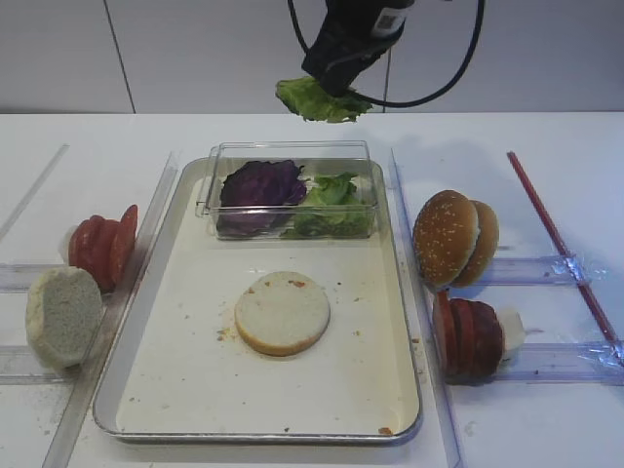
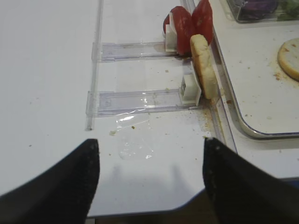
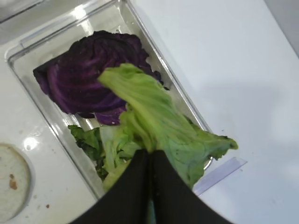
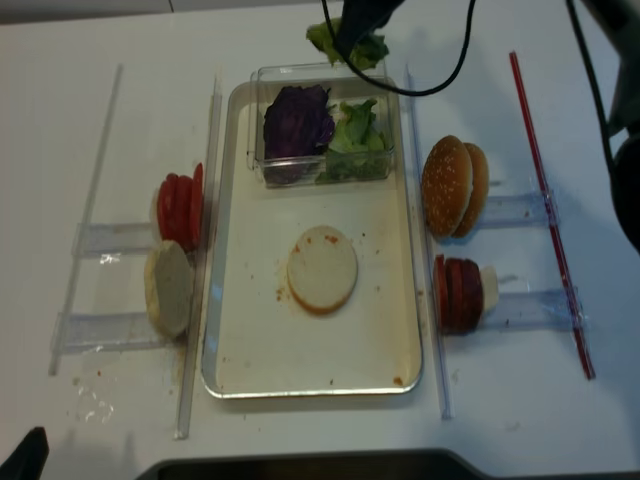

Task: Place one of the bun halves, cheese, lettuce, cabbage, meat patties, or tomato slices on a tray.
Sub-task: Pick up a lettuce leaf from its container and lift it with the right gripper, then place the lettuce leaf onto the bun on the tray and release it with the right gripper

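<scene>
right hand: your jaws are pinched tight on the lettuce, high above the far end of the tray.
held leaf: it hangs out ahead of and below your hand, stem end in the jaws, ruffled end free; its long axis runs away from the hand.
below the hand: the clear plastic box with the cabbage and more green leaves sits almost straight beneath the leaf, so a drop here would likely land it back in the box.
target: the bun half, cut face up, lies on the tray floor beyond the box, toward your own base; open tray floor surrounds it.
move needed: i judge you must bring the hand back toward yourself, past the box wall, before lowering.
left hand: your fingers stand wide apart and hold nothing, over the bare surface well short of the tomato slices; it is the farther arm from the leaf.
</scene>
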Controlling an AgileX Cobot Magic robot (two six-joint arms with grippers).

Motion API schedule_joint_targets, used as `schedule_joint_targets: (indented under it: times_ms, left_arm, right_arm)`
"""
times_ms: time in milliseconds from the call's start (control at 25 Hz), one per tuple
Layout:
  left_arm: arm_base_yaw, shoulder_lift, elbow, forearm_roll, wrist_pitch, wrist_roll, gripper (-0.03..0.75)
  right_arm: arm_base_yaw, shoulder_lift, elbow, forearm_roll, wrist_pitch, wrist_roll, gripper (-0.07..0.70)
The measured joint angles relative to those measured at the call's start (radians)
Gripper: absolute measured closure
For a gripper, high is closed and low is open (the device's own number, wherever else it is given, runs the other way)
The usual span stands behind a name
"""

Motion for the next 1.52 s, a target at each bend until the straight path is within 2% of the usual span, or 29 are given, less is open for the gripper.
schedule_joint_targets:
  times_ms: [360,800,1200,1520]
  left_arm:
    - [0.000,0.000,0.000,0.000,0.000,0.000,0.279]
    - [0.000,0.000,0.000,0.000,0.000,0.000,0.279]
    - [0.000,0.000,0.000,0.000,0.000,0.000,0.279]
    - [0.000,0.000,0.000,0.000,0.000,0.000,0.279]
  right_arm:
    - [0.054,-0.162,0.176,0.031,0.004,0.008,0.583]
    - [0.106,-0.272,0.475,0.184,0.000,-0.045,0.583]
    - [0.219,-0.281,0.562,0.192,-0.024,-0.088,0.583]
    - [0.228,-0.269,0.568,0.149,-0.076,-0.104,0.583]
